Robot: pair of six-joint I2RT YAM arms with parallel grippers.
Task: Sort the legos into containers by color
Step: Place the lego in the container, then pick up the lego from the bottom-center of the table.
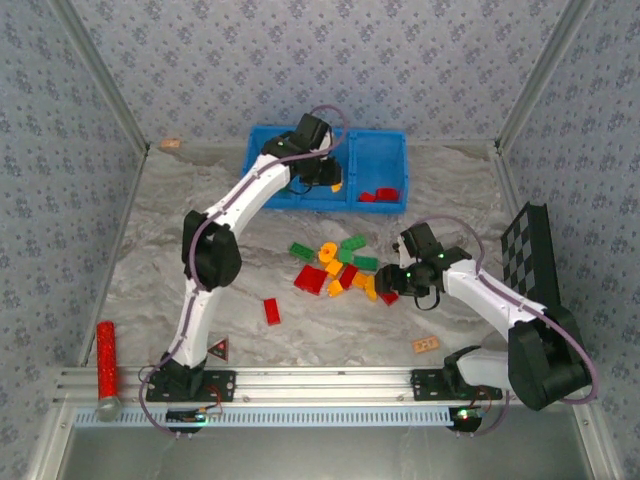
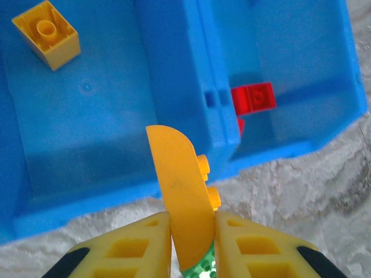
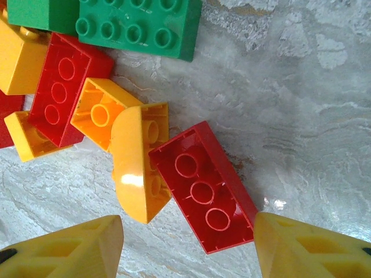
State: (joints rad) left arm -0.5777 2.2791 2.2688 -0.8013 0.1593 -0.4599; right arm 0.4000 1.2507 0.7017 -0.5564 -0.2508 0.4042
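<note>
- Gripping a curved yellow-orange brick [image 2: 177,191] edge-on, the left hand [image 2: 192,231] is closed, its 2 yellow fingers [image 2: 133,243] pressed against the brick's broad faces; 2 studs project from the brick's right side.
- The held brick hangs above the near wall of the blue bin [image 2: 87,202], close to a divider [image 2: 211,81] between 2 compartments.
- Left of that divider lies 1 yellow brick [image 2: 46,33], underside up, in the far corner. Right of it a red brick [image 2: 253,97] sits close beside the divider, with a 2nd red piece partly hidden below it.
- From above, the left arm reaches across the bench [image 1: 150,250] to the bin at the far side.
- The right hand [image 3: 188,249] is open and grips nothing. Its fingers [image 3: 69,249] stand wide apart on either side of a red underside-up brick [image 3: 203,185] that shows 3 rings in a row.
- A curved yellow brick [image 3: 136,174] touches that red brick on its left. Beyond lie further red and yellow-orange bricks and a green 8-stud brick [image 3: 139,26].
- The loose pile [image 1: 340,265] of red, green and yellow-orange bricks rests mid-bench, in front of the bin, with the right hand at its right edge.
- A lone red brick [image 1: 271,311] lies apart, to the near left of the pile.
- Also on the bench are a red cylinder [image 1: 105,358] at the near left, a red-and-black triangle [image 1: 218,348] by the left arm's base, a tan tile [image 1: 426,345] near the right arm's base, and a checkerboard panel [image 1: 530,250] at the right.
</note>
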